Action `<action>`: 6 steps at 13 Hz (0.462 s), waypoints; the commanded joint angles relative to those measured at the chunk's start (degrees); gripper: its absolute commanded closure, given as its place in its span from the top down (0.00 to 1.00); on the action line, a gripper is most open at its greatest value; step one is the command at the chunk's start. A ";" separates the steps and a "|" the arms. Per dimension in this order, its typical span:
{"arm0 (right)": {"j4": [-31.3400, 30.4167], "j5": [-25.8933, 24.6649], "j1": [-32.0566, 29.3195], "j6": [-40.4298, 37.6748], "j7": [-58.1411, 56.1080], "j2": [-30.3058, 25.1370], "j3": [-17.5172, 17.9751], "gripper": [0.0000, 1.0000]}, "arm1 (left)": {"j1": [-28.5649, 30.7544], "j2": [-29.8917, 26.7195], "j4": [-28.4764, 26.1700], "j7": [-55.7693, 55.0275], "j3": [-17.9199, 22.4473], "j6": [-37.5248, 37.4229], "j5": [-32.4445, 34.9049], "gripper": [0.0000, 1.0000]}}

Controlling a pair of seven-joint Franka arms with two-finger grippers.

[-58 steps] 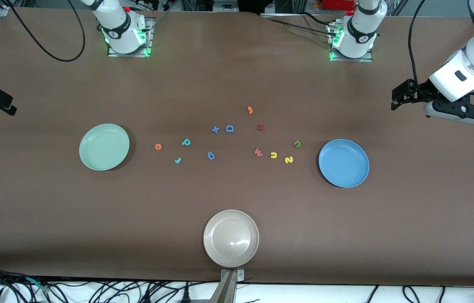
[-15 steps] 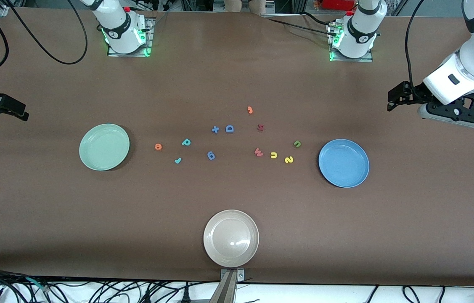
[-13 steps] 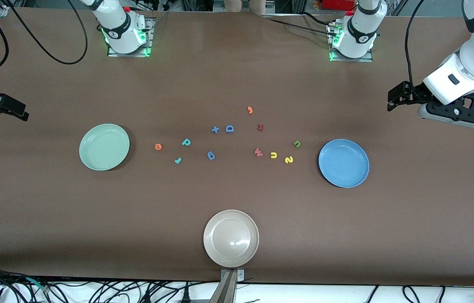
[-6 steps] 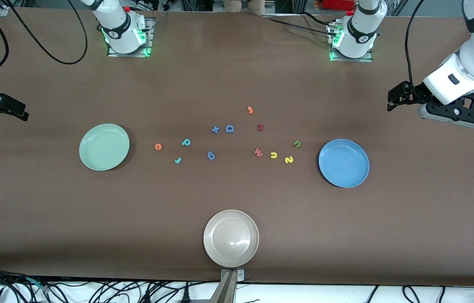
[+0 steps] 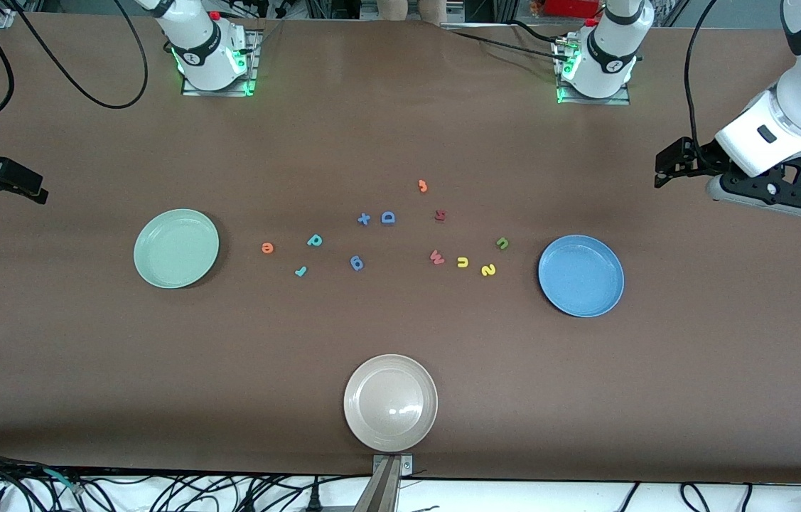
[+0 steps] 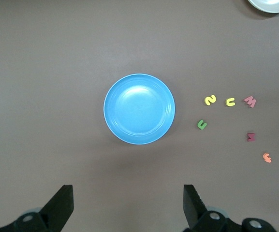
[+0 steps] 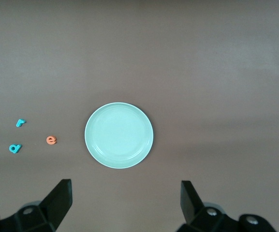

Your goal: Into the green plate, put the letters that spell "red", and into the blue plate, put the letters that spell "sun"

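Note:
The green plate lies toward the right arm's end of the table. Beside it sit the orange "e", teal "d" and teal "r". The blue plate lies toward the left arm's end, with the yellow "s", yellow "u" and olive "n" beside it. My left gripper hangs open and empty high over its table end. My right gripper hangs likewise over its own end.
Between the two groups lie a red "W", a dark red piece, an orange hook, a blue "D", a blue plus and a blue "9" shape. A beige plate sits nearest the front camera.
Since the earliest frame both arms have shifted a little toward the table's middle. Over the last second nothing has moved.

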 commanded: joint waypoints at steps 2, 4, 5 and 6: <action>-1.00 0.19 -0.12 0.14 0.63 -1.26 0.36 0.99 | -0.28 0.56 1.31 0.10 -0.10 -0.68 1.31 1.00; -1.00 0.19 -0.12 0.14 0.63 -1.26 0.36 0.99 | -0.28 0.56 1.31 0.18 -0.10 -0.68 1.22 1.00; -1.00 0.19 -0.12 0.14 0.63 -1.26 0.45 0.99 | -0.28 0.56 1.31 0.27 -0.10 -0.68 1.22 1.00; -1.00 0.19 -0.20 0.23 0.63 -1.18 0.45 0.99 | -0.55 0.82 1.31 0.45 -0.10 -0.68 1.05 1.00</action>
